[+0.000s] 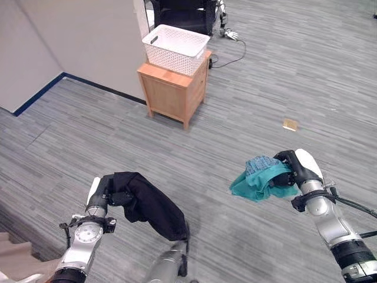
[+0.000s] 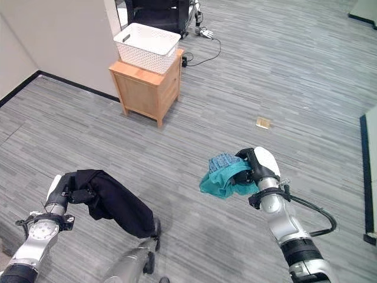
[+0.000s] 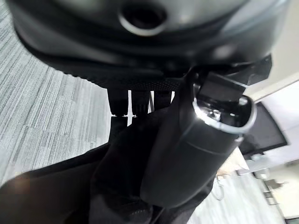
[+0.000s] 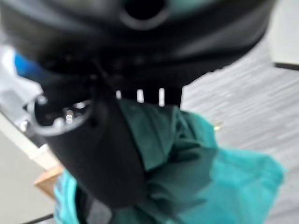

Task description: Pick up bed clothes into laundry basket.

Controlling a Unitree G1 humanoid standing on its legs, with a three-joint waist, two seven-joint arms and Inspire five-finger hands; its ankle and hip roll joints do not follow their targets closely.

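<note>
My left hand (image 1: pixel 109 190) is shut on a black garment (image 1: pixel 156 209) that hangs down over the floor at the lower left. The left wrist view has the thumb (image 3: pixel 187 154) and fingers (image 3: pixel 135 100) curled round the black cloth (image 3: pixel 60 196). My right hand (image 1: pixel 291 168) at the right is shut on a teal cloth (image 1: pixel 253 184) bundled with a blue knitted piece (image 1: pixel 260 162). The right wrist view shows the teal cloth (image 4: pixel 205 177) pinched under the thumb (image 4: pixel 100 154). A white laundry basket (image 1: pixel 175 48) stands on a small wooden cabinet (image 1: pixel 174 91), well ahead of both hands.
The cabinet stands against a grey wall (image 1: pixel 76 41) with a dark blue skirting. Grey carpet (image 1: pixel 235 100) lies open between my hands and the cabinet. A small tan object (image 1: pixel 289 124) lies on the floor to the right. Dark furniture (image 1: pixel 182 13) stands behind the basket.
</note>
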